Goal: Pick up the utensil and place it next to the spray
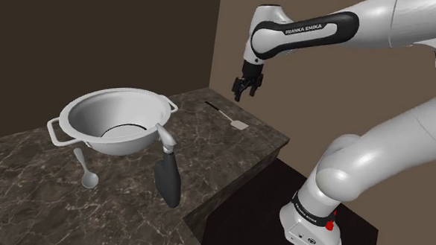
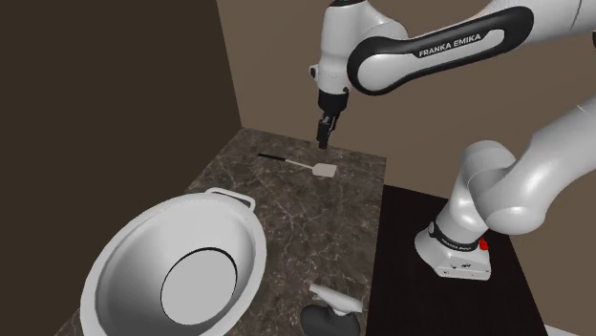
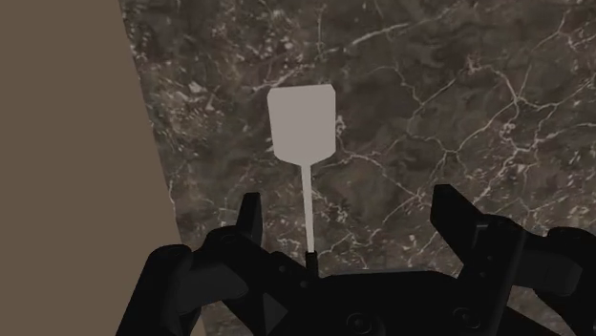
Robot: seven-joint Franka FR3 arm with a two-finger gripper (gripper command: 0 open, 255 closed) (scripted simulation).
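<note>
Two black fingers (image 3: 250, 224) stand wide apart, clasping nothing. Gripper (image 3: 349, 205) is released and hangs in the air over the counter, pointing down.

- Wrist view: the spatula (image 3: 304, 143) lies flat on the dark veined countertop (image 3: 430, 115). Its pale square blade is out ahead of the fingers. Its thin handle runs back between them and goes out of sight under the hand. Neither finger touches it. A plain brown wall (image 3: 57, 143) runs along one side of the counter.
- Shoulder view: the gripper (image 1: 246, 87) is above the spatula (image 1: 225, 115), clear of it. The spatula sits on the far right part of the countertop (image 1: 32, 191), close to the wall (image 1: 228, 36), with its dark handle tip toward the wall and its blade toward the counter's edge.
- Second exterior view: the gripper (image 2: 326, 134) hangs over the spatula (image 2: 298, 164) at the far end of the countertop (image 2: 287, 220).

Spray bottle (image 1: 168, 176) has a dark body and a light grey head, and is near the counter's front edge, well apart from the spatula. It is just beside the big grey two-handled bowl (image 1: 89, 115); I can't tell if the head touches the rim. A pale spoon (image 1: 85, 171) lies on the counter on the bowl's near side, to the spray's left in the shoulder view.

The second exterior view has the bowl (image 2: 143, 248) in its lower left and the spray bottle (image 2: 334, 310) cut off by the bottom edge.
</note>
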